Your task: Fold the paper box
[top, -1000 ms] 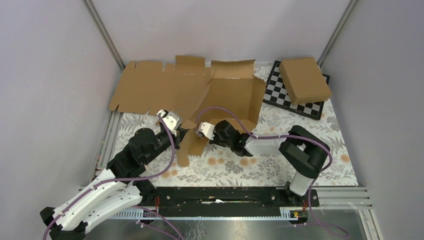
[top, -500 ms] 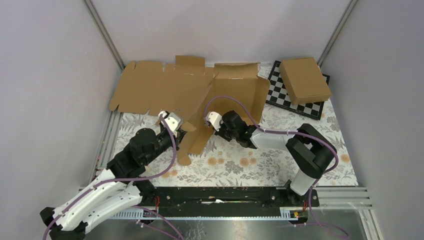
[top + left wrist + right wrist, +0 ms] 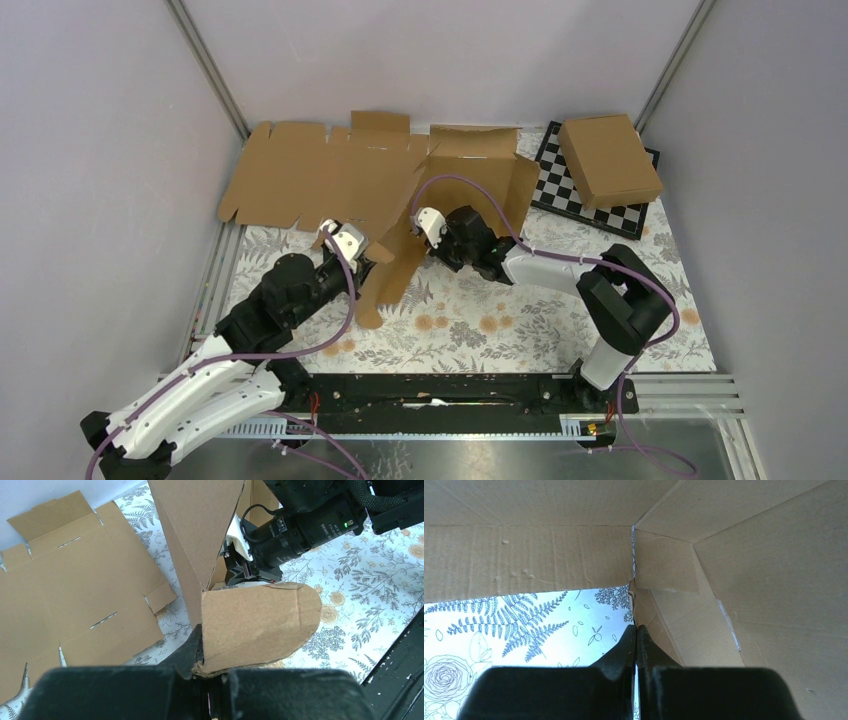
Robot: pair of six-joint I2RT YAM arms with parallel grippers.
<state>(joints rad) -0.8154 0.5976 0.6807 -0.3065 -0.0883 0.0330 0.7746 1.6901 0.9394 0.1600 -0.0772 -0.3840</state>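
1. From my station I see a floral-patterned table shut in by plain grey walls.
2. The paper box stands half-formed in the upper middle of the overhead view. Its side walls are raised, and one long panel runs down towards the lower left and ends in a rounded flap.
3. My left gripper is clenched on another, smaller flap above that one. The wrist view shows the cardboard pinched between the fingers.
4. My right gripper reaches into the box from the right. Its fingers are pressed together on nothing I can see, tips pointing at an inner corner.
5. A wide flat cardboard sheet lies at upper left, touching the box.
6. At upper right, a closed brown box rests on a chessboard.
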